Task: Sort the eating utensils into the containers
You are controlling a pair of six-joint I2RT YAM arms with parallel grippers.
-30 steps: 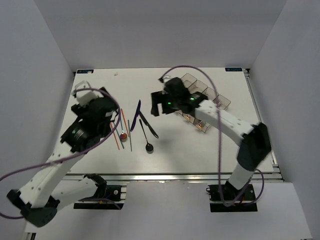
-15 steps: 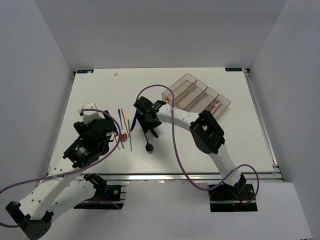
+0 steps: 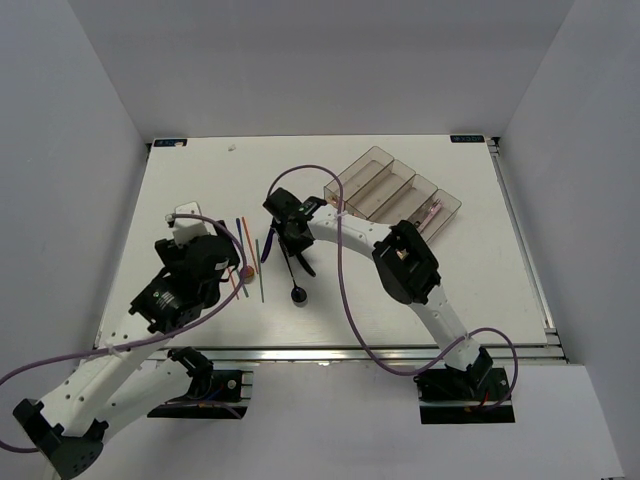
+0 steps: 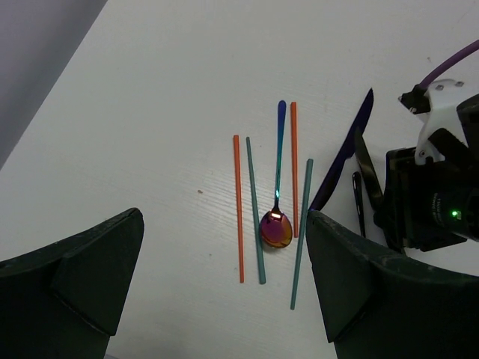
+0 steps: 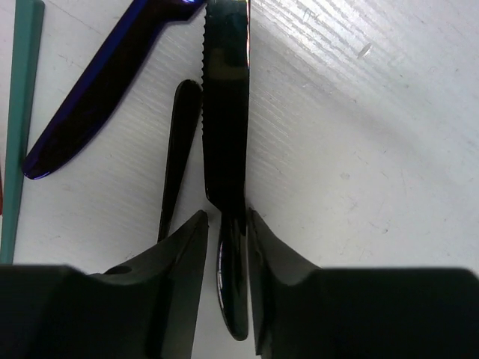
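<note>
**While the left claw waits wide, the right claw narrows around a black knife**

Where the cutlery lies loose on the white table (image 3: 180, 180), the right claw (image 5: 230, 254) is down low over it. Its two fingers stand astride the handle end of the black knife (image 5: 224, 112). The gap between them is narrow, barely wider than the handle, and the knife lies flat on the table. Whether the fingers already press on the handle cannot be told. The serrated blade runs straight ahead of the claw.

Just to this claw's left lies the thin handle of the black spoon (image 5: 179, 149), close beside the knife, with its bowl nearer the arm bases. Further left and ahead, the dark-blue knife (image 5: 105, 90) lies at a slant. Beyond that, one green chopstick (image 5: 22, 112) runs along the edge of the wrist view.

The left claw (image 4: 223, 254) hangs above the table with its fingers spread wide, holding nothing. Below and ahead of it, between the fingers, lies a spoon with a shiny red-purple bowl (image 4: 275, 228) and a blue handle. Two orange chopsticks (image 4: 238, 209) and two green ones lie alongside it, all roughly parallel and pointing away from the claw. The right claw is near, off to the left claw's right.

The containers (image 3: 400, 190), four smoky translucent bins joined side by side in a staggered row, sit well apart from both claws. They are beyond the right claw and to its right. A pinkish utensil (image 3: 433, 212) lies in the bin farthest to the right.
</note>
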